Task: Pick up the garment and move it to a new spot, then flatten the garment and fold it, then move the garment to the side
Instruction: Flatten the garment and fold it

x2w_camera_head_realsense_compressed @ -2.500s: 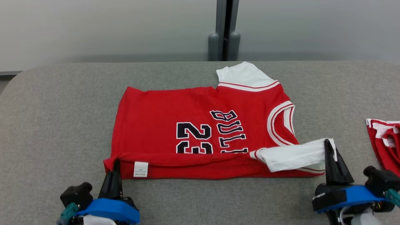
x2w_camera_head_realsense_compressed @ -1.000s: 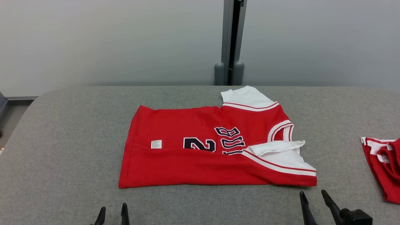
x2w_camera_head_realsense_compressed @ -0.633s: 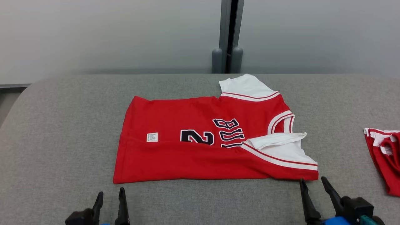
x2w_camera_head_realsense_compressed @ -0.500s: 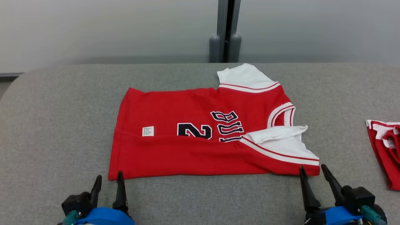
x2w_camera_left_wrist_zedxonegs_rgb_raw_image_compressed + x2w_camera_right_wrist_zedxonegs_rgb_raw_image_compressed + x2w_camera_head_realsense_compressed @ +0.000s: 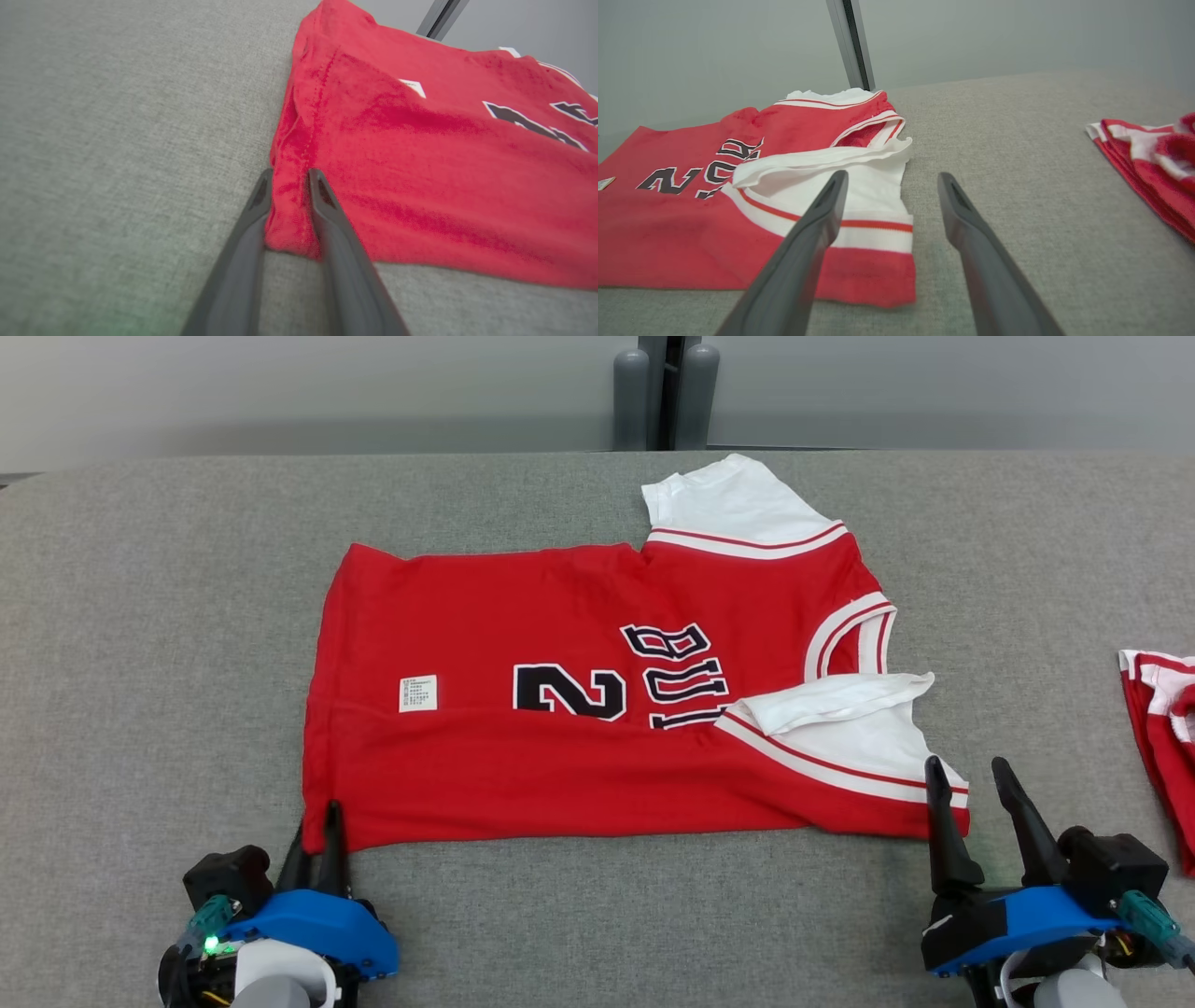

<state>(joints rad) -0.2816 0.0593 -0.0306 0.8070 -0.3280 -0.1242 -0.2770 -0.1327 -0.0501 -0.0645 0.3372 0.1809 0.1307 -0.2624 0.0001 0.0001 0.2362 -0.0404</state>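
Left wrist view: my left gripper hugs the near-left corner of the red-and-white fabric jersey on the grey felt table; pinched or not, I cannot tell. Beyond, my right gripper, spread, straddles the near-right corner, likely for folding away.

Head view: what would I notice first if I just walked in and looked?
The big red jersey with a black 2 and white sleeves, spread out in the middle of the grey table. Next, the left pincer pinching the jersey's near left corner, while the right pincer stands open at the near right corner. A red-and-white cloth lies apart at the table's right edge.
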